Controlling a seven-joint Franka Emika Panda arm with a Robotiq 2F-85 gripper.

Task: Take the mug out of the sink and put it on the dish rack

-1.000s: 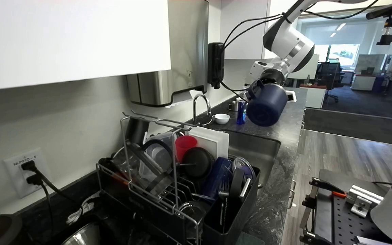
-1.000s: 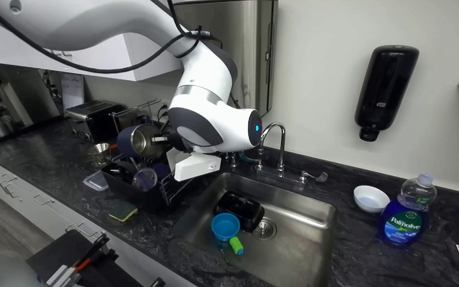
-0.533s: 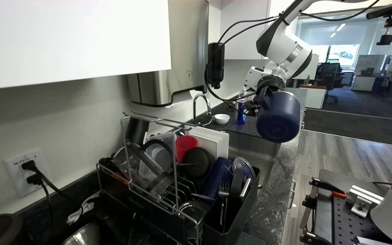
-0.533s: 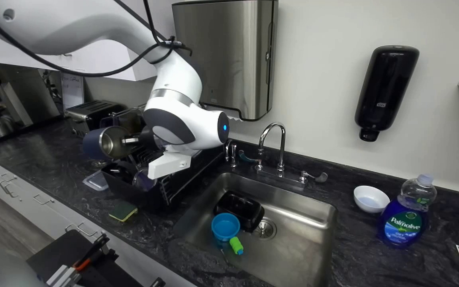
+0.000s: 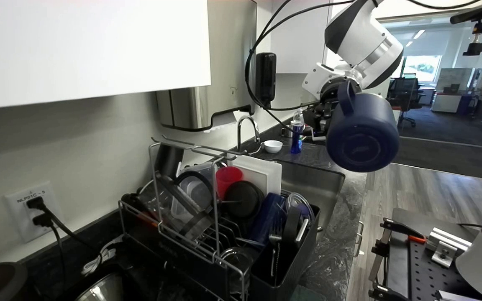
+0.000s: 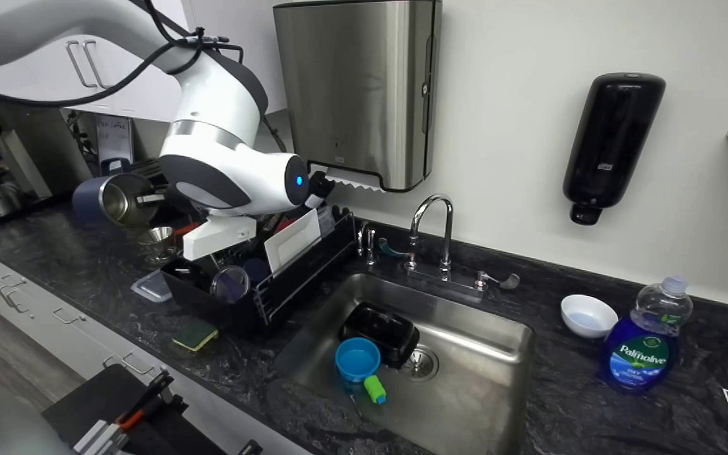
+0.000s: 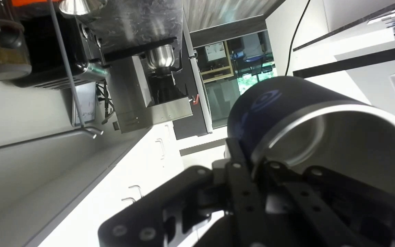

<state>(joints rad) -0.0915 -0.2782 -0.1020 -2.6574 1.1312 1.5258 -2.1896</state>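
Mug point(image 5: 362, 133): navy blue, out of the sink point(image 6: 465, 392) and hanging in the air, tipped well over, mouth turned toward the sink end, base away from it.
Handle point(image 5: 346, 99): sticks up, nothing gripping it.
Gripper point(image 7: 253, 164): narrow, pinching the mug's wall at the rim, one finger point(image 7: 240, 181) outside, its mate inside.
Carry: seems the step in hand; a rim pinch like this may let the mug swing, so smooth travel suits it.
Dish rack point(image 5: 216, 217): lower than the mug; whether directly beneath, I cannot tell. Its tall frame asks for height until the mug is past it.
Rack load: red cup point(image 5: 228, 180), white tray point(image 5: 262, 173) and glass jar point(image 5: 236, 265) crowd it; the plate slots point(image 5: 228, 234) among them look the likeliest landing spot.
Setting down: handle away from the frame, lower until the mug bears on something firm, then part the fingers and back out along its axis.
Cutlery caddy point(image 5: 301, 246): on the rack's counter-edge side; keep the mug above the fork point(image 5: 275, 230) standing in it.
Sink: holds a bright blue cup point(image 6: 357, 359) and a black tub point(image 6: 380, 332); neither needs touching.
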